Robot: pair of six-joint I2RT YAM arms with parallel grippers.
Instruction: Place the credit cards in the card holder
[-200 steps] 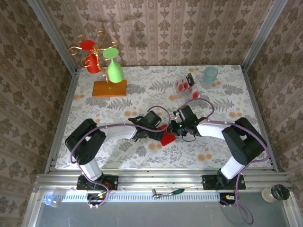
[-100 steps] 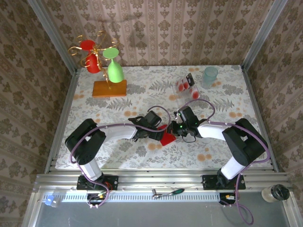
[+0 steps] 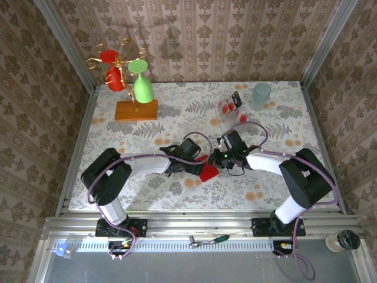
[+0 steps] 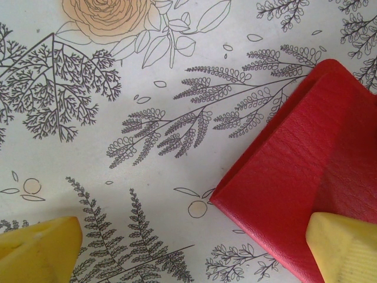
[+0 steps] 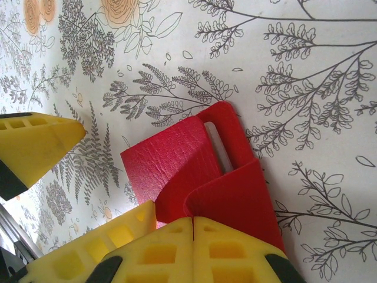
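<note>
The red card holder (image 3: pixel 207 173) lies at the table's middle, partly folded open, with a pale slot (image 5: pixel 219 147) showing inside. My right gripper (image 5: pixel 193 236) is shut on a raised flap of the card holder (image 5: pixel 230 200); its two yellow fingers meet over the flap's edge. My left gripper (image 4: pixel 188 259) stands wide open at the card holder's (image 4: pixel 306 171) left side, and its right fingertip (image 4: pixel 341 247) rests over the red cover. The credit cards (image 3: pixel 230 106), pale with red round marks, stand far back right in a clear rack.
An orange block (image 3: pixel 136 110) carries a gold stand with red and green cups at the back left. A teal cup (image 3: pixel 261 94) stands at the back right beyond the rack. The left gripper's fingers (image 5: pixel 35 141) crowd the card holder in the right wrist view.
The right gripper has stayed nearly still with the flap in it. The left arm has held still.
</note>
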